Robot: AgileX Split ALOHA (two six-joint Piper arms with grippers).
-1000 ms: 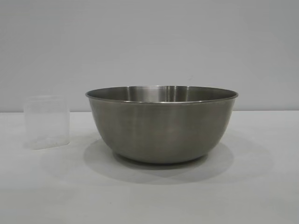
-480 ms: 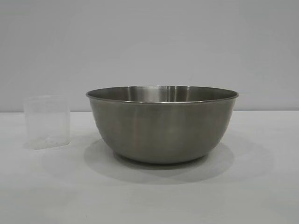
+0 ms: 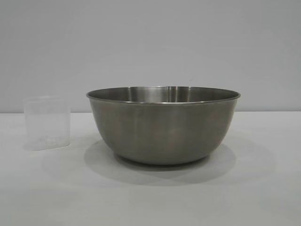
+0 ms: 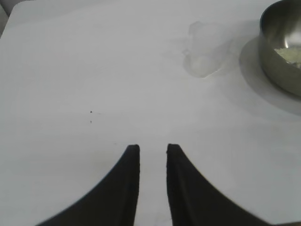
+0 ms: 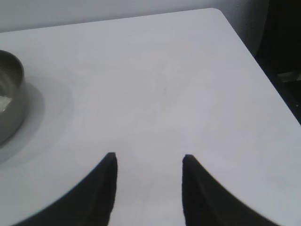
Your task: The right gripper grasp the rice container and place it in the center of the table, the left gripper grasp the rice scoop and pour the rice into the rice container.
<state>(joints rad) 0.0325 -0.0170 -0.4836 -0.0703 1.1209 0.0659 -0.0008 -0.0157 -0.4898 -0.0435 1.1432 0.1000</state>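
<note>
A large round stainless-steel mixing bowl with a thin rolled rim, the rice container (image 3: 163, 126), stands upright near the middle of the plain white matte tabletop (image 3: 150, 197). A shallow patch of off-white rice (image 4: 290, 52) lies inside it, visible from the left wrist view. Just to its left, apart from it, a small clear squarish plastic measuring cup, the rice scoop (image 3: 47, 123), stands upright with a few pale grains at its bottom. No brand, label or readable writing shows on the bowl; faint marks on the cup cannot be made out.

Bare tabletop runs all around both pieces: a wide strip in front of them, open room to the right of the bowl, and a clear gap between cup and bowl. From the right wrist view the tabletop's rounded far corner (image 5: 214, 12) and its right edge are in sight, with dark space beyond. From the left wrist view the other far corner shows, with two tiny dark specks (image 4: 91, 117) on the surface.

The left gripper (image 4: 153, 149), a black two-fingered claw with tapering fingers, hovers above bare tabletop well short of the cup, its fingers a narrow gap apart, holding and touching nothing. The right gripper (image 5: 149, 158), its black twin, hovers over bare tabletop to the right of the bowl, its fingers spread moderately wide, likewise empty.
</note>
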